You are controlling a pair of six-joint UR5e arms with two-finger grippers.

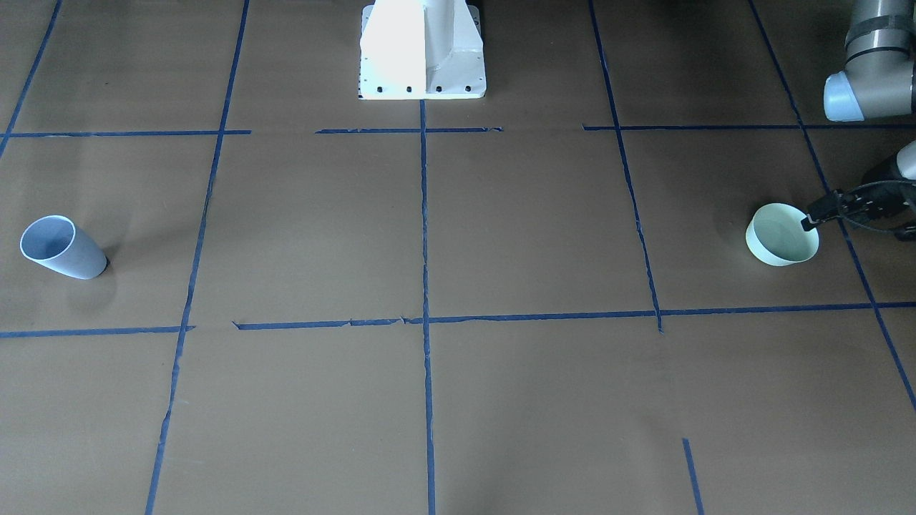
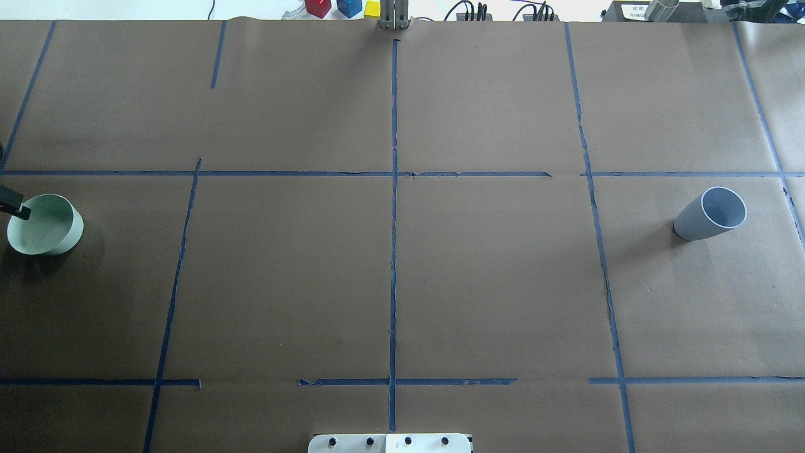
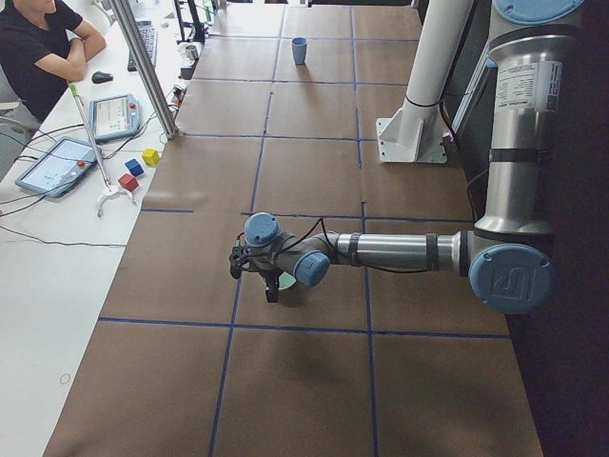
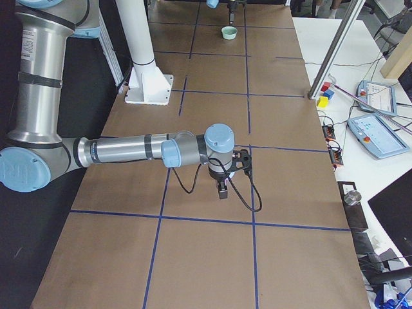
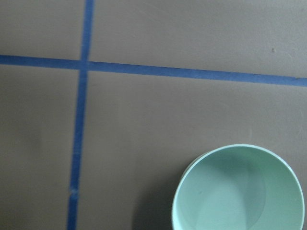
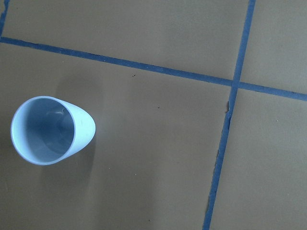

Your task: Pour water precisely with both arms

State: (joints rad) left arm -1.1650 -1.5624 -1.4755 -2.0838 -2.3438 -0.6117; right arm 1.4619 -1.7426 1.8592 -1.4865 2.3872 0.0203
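Observation:
A mint-green bowl (image 1: 782,236) stands at my left end of the table, also seen from overhead (image 2: 44,224) and in the left wrist view (image 5: 242,189). My left gripper (image 1: 814,218) hangs just over the bowl's rim with one black fingertip (image 2: 20,212) showing; whether it is open or shut I cannot tell. A light-blue cup (image 2: 710,215) stands upright at the right end. A faint glint that may be the water (image 6: 61,113) lies inside it. My right gripper (image 4: 223,190) shows only in the exterior right view, pointing down, and its state cannot be told.
The white pedestal (image 1: 422,50) stands at the robot's side of the brown, blue-taped table (image 2: 390,283). Coloured blocks (image 2: 343,7) and cables lie past the far edge. A seated person (image 3: 43,52) and tablets (image 3: 57,167) are at a side table.

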